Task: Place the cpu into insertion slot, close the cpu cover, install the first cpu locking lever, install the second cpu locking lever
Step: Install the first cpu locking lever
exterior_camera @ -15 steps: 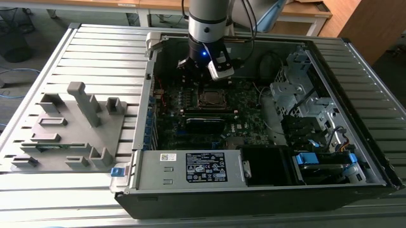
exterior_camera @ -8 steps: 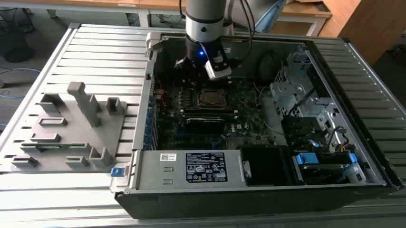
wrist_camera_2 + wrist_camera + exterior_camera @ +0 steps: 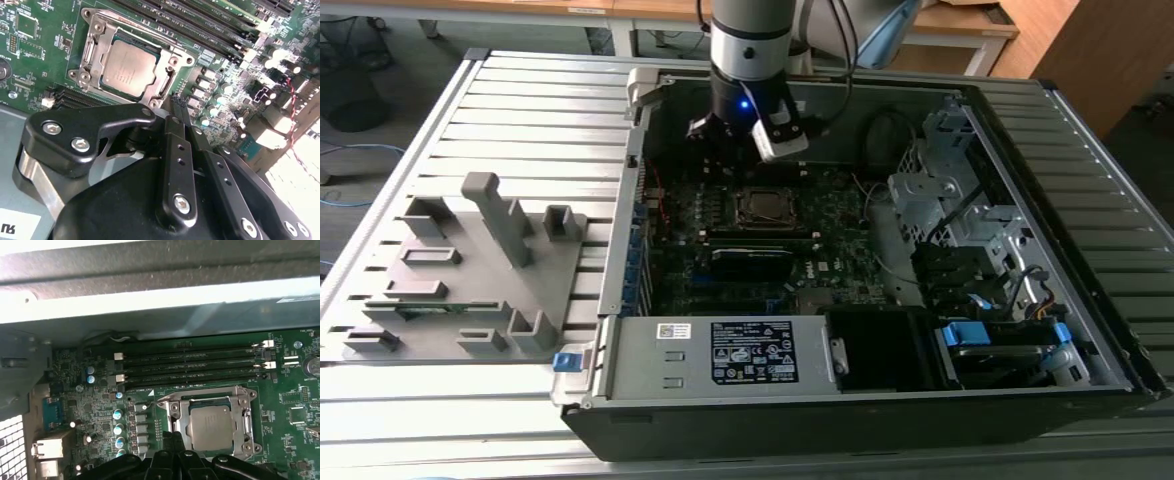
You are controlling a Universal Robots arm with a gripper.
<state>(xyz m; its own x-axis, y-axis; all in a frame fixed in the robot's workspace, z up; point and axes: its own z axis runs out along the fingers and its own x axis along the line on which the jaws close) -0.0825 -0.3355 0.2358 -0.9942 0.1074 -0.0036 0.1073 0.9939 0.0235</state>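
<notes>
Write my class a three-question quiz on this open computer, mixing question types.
1. True or false: the flat square grey-brown cpu lies level on the green circuit board, not in the black claw.
2. The thin silvery square cpu cover frame is: A lowered around the chip; B standing upright; C lying outside the case.
3. Name the long narrow black parts beside the chip.
Key: 1 true; 2 A; 3 memory slots.
</notes>
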